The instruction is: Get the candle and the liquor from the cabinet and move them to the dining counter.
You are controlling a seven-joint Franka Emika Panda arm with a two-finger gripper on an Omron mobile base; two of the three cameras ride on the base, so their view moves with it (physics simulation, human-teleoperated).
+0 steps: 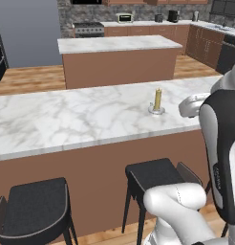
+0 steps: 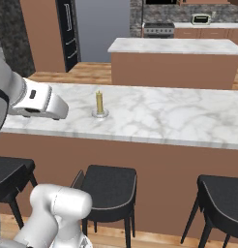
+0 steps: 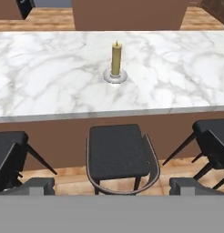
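Pale-yellow candle (image 1: 157,99) upright on its silvery dish, set on the marble counter (image 1: 67,119), about midway across. Same candle (image 2: 99,103) seen from the right base camera, just beyond the white forearm, apart from it. In the hand view, candle (image 3: 116,59) standing straight at mid-counter (image 3: 45,86), well clear of the claw (image 3: 112,186).

Claw tips low in the hand view, spread wide, nothing between them. Left fingertip (image 3: 36,185) and right one far apart at the bottom corners, hanging over the floor in front of the counter, above a black stool (image 3: 117,153).

Stools along the counter's brown front: two in the left base view, one (image 1: 153,174) beside the arm and another (image 1: 36,206) at lower left. From the right, one stool (image 2: 109,186) under the candle's spot and one more (image 2: 222,198) at the right edge.

Behind the counter, a shorter marble island (image 1: 117,45) on a brown base, no stools by it. Farther back, a stove (image 1: 88,28) and a toaster oven (image 1: 125,18) on the rear worktop. Wood floor (image 1: 28,76) between island and counter.
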